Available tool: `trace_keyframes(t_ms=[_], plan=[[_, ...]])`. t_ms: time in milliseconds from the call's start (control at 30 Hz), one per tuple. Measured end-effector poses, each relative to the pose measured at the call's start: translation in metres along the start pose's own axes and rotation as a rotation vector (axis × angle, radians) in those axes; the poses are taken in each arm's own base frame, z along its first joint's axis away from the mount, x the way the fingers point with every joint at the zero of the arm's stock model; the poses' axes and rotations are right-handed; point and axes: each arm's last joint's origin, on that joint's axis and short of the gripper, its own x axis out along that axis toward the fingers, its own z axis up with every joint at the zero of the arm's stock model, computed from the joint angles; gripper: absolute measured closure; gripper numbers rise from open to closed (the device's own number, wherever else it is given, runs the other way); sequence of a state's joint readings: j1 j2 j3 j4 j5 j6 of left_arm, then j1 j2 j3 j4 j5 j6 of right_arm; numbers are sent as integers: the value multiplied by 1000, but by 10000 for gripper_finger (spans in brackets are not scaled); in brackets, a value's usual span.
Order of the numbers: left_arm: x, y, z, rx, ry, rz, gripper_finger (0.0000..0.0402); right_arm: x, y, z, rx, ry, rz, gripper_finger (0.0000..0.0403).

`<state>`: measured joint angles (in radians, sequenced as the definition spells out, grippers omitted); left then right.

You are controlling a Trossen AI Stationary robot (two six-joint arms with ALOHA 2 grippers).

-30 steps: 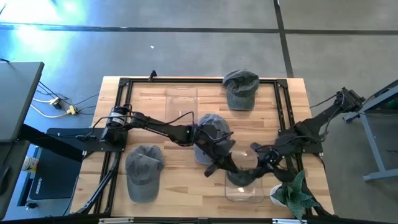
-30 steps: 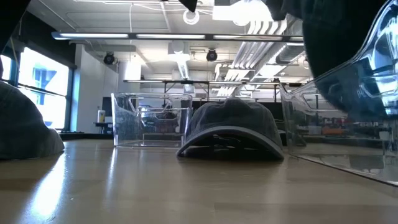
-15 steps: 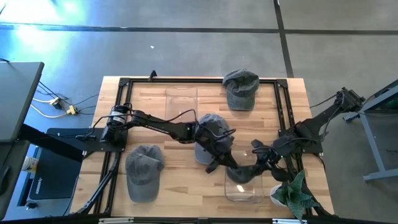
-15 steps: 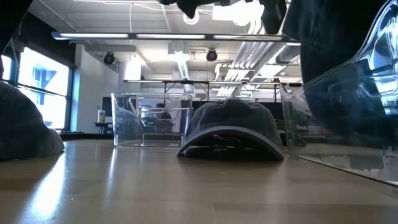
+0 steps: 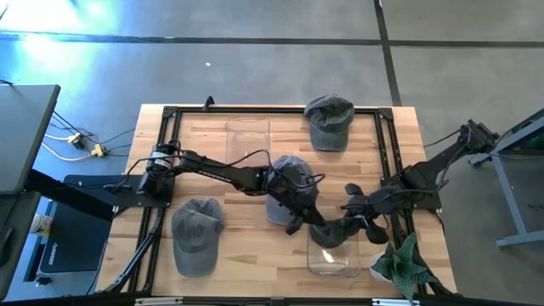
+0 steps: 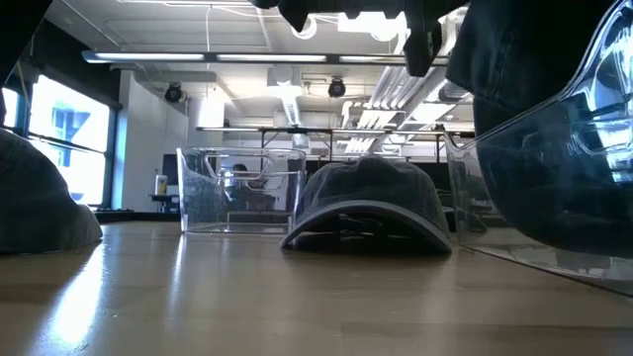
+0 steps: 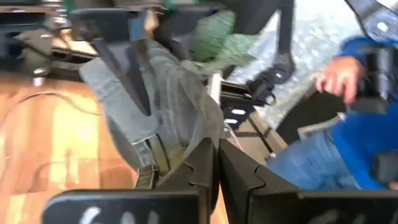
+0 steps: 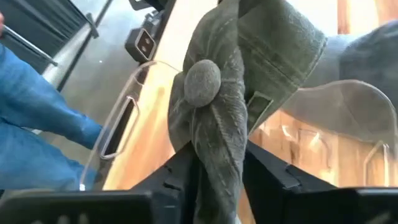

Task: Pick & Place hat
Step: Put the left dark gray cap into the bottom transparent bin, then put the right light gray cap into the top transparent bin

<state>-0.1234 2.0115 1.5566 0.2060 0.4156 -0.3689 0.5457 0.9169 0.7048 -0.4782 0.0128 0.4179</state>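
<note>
A grey cap (image 5: 327,233) hangs between both grippers over the near clear bin (image 5: 337,265). In the low view the cap (image 6: 554,119) reaches down behind the bin's wall (image 6: 605,59). My left gripper (image 5: 299,223) is shut on the cap's side toward the table's left. My right gripper (image 5: 350,221) is starting to open on the side toward the table's right. Three more grey caps rest on the table: one at the far edge (image 5: 330,119), one in the middle (image 5: 287,189) under the left arm, and one near the left (image 5: 197,235). My left gripper (image 7: 217,169) pinches the cap's lower edge beside the back strap (image 7: 151,155) between its two shut fingers. The cap (image 7: 161,87) hangs crumpled beyond the fingertips, clear of the table. My right gripper (image 8: 221,174) is around the folded crown (image 8: 217,134) just below the top button (image 8: 202,78), with a finger (image 8: 180,169) on either side and several layers bunched between them. The cap is lifted over the bin (image 8: 124,118).
A second clear bin (image 5: 248,140) stands toward the far edge, also in the low view (image 6: 240,190). A green plant (image 5: 401,265) sits at the near right corner. A person in blue trousers (image 7: 348,137) is beside the table. A black frame (image 5: 170,115) runs along the tabletop.
The held cap has sunk lower into the near clear bin, filling more of it in the low view. My right gripper has shifted slightly toward the far edge, and so has my left gripper. My left gripper has stayed shut on the cap, and my right gripper has begun to open.
</note>
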Motion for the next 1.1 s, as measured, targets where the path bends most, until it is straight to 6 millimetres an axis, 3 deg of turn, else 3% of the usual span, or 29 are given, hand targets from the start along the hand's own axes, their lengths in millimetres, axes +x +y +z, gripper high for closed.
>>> trace_keyframes(t_ms=[333, 633, 800, 900, 1100], plan=[[-12, 26, 7, -92, 4, 51, 296, -12, -7, 0, 92, -26, -22, 220], [-25, 44, 14, -178, 34, -48, 282, -38, -11, -2, 263, -89, 23, 208], [-37, 32, 34, -97, 9, -3, 282, -56, -13, -6, 349, -132, 51, 220], [-48, 23, 45, -64, 93, 68, 282, -67, -14, -5, 387, -181, 66, 233], [-79, -5, 85, -5, 234, 279, 282, -95, -10, 16, 363, -375, 13, 266]])
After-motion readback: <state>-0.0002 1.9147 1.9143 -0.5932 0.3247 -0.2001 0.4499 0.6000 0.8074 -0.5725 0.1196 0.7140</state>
